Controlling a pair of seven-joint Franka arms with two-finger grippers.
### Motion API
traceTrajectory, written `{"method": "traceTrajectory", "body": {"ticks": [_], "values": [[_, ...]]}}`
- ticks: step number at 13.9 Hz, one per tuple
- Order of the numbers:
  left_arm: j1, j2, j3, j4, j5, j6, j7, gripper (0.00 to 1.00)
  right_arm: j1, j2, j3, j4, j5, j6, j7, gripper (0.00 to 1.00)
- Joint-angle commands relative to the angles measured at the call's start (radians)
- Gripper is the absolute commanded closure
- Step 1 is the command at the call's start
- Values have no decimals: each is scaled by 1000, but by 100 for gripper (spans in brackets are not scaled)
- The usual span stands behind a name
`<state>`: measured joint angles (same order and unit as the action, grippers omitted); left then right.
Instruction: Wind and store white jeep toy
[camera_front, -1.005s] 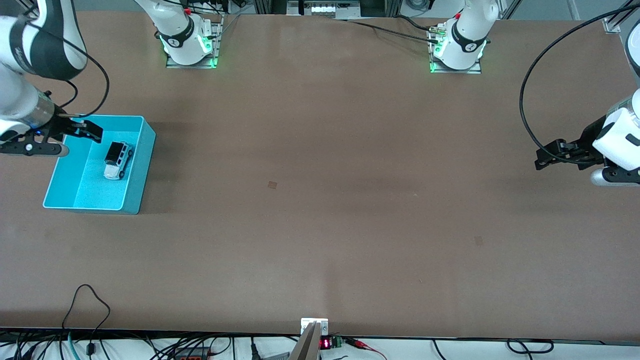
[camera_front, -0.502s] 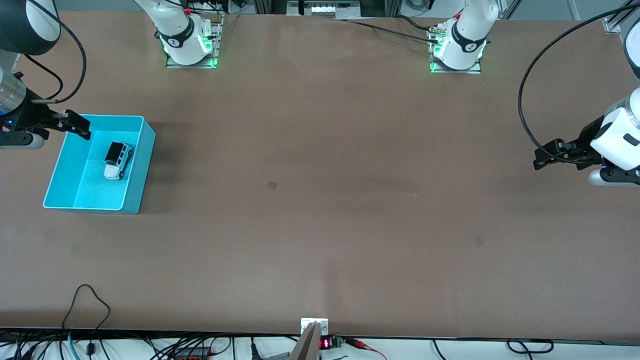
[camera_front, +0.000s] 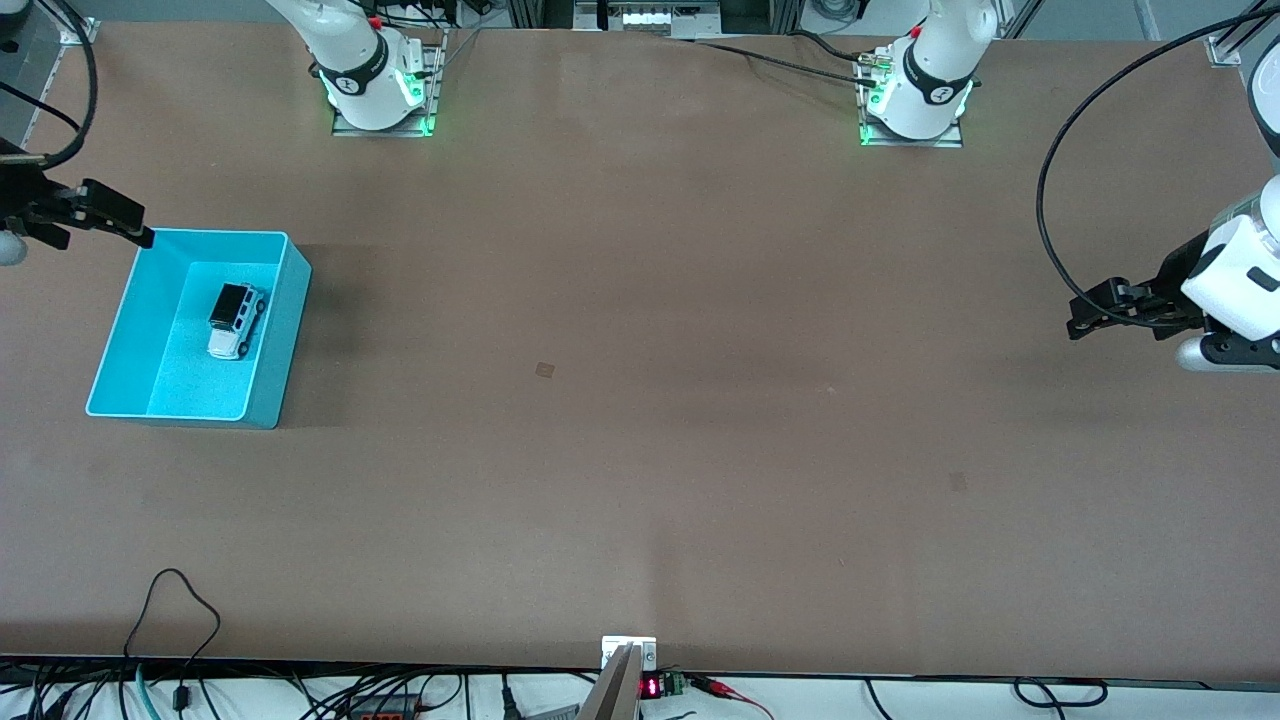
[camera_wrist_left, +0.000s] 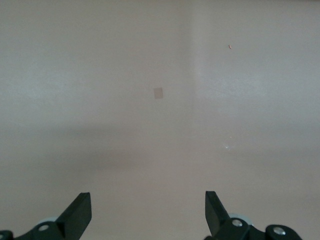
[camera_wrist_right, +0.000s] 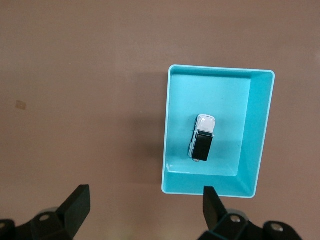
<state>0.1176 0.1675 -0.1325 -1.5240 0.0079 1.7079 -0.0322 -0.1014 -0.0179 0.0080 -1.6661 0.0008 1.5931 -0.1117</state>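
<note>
Both grippers are held wide and empty: right gripper (camera_front: 120, 218) by the teal plastic bin (camera_front: 276, 330) containing the white jeep toy (camera_front: 236, 320), left gripper (camera_front: 1090, 310) waiting at the left arm's end.

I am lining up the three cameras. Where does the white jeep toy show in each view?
Front view: the white jeep toy lies on the floor of the teal bin, at the right arm's end of the table.
Right wrist view: the jeep shows mid-picture, inside the bin.
Left wrist view: not in it; only bare table.
Shared landmark: the teal bin, in the front and right wrist views.
</note>
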Motion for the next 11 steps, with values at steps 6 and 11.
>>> {"method": "traceTrajectory", "body": {"ticks": [6,11], "values": [[-4,-19,-19,-15,-8,7,-6,0,109,127,1,166,-171,-96,-6,0],[-3,-16,-22,-12,-8,12,-6,0,126,133,0,158,-154,-87,69,0]]}}
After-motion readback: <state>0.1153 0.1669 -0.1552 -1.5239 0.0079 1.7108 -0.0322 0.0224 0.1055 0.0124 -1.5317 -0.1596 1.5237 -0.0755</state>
